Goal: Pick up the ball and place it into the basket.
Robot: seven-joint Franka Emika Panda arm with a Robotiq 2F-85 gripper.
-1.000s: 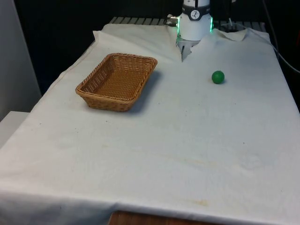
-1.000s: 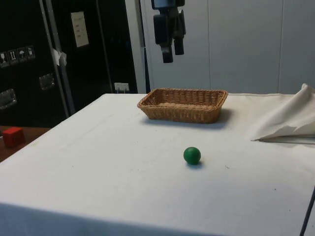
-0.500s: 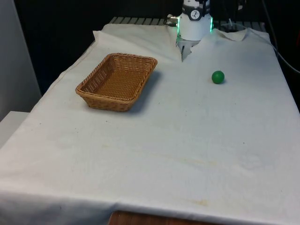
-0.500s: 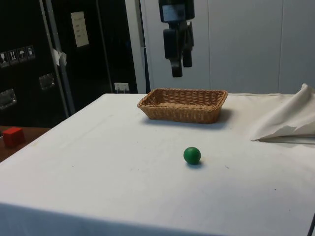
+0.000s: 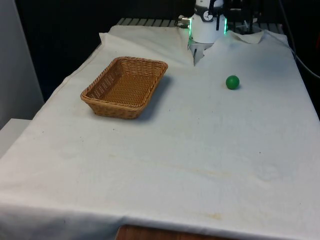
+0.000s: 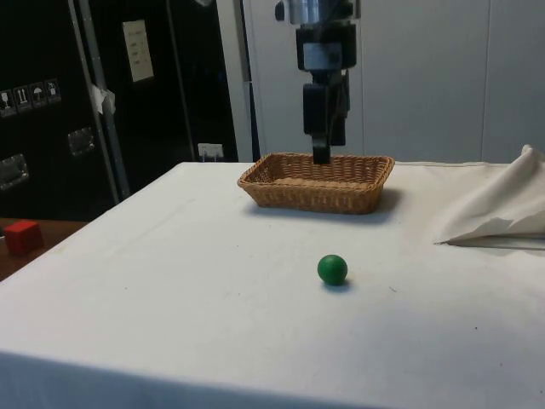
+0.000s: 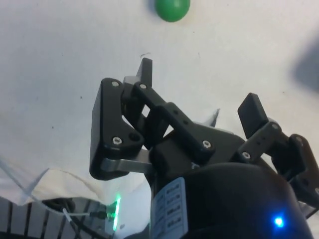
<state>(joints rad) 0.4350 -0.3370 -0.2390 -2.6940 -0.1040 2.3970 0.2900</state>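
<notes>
— Hanging where, exactly?

— Above the white cloth (image 6: pixel 170 281), my gripper (image 7: pixel 197 97) up in the air, fingers (image 7: pixel 251 112) spread apart with nothing between them.

— And the ball?

— The green ball (image 6: pixel 332 269) sits alone on the cloth, well apart from the wicker basket (image 5: pixel 125 87), which holds nothing.

Table (image 5: pixel 200 150) under white cloth. Wicker basket (image 5: pixel 125 87) sits on cloth at 10 o'clock from table centre. Green ball (image 5: pixel 232 82) rests on cloth at 2 o'clock, well apart from basket.
</notes>
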